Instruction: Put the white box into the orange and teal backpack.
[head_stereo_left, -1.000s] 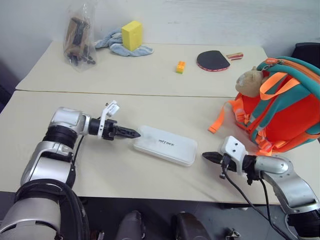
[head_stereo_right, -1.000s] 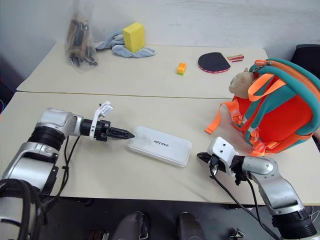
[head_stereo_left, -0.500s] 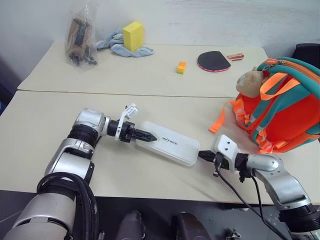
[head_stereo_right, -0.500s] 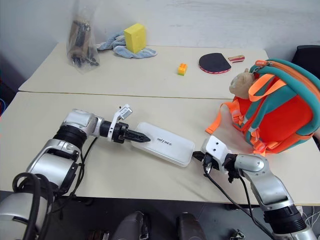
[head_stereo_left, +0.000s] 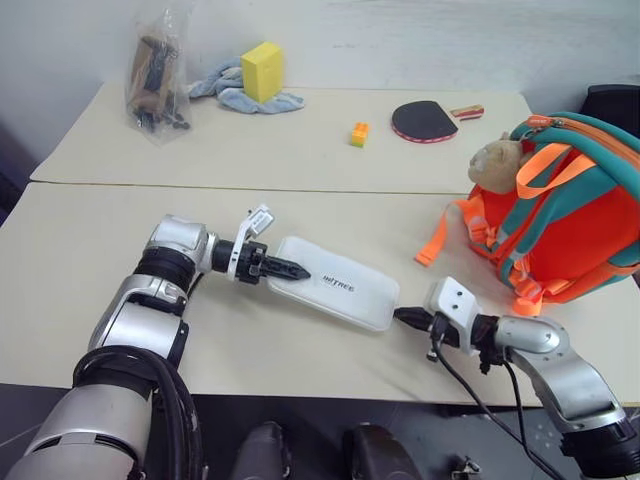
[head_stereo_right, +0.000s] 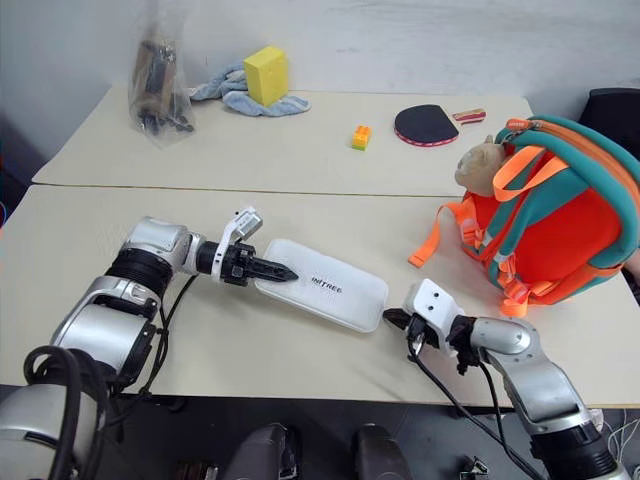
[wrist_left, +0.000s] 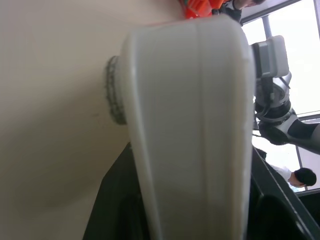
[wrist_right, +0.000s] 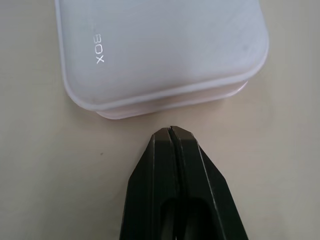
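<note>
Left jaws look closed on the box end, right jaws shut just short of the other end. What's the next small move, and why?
Probably open the right gripper before advancing: its jaws are shut, just short of the white box, which has its left end raised off the table. The left gripper already clamps the far end, and the backpack stands apart.

A test room or lab is suggested by two plain beige tables (head_stereo_left: 300, 150) pushed together against a bare white wall (head_stereo_left: 400, 40). Unrelated props are scattered across them: a yellow sponge block (head_stereo_left: 263, 70), a table-tennis paddle (head_stereo_left: 425, 120), a bagged item (head_stereo_left: 155, 75).
</note>
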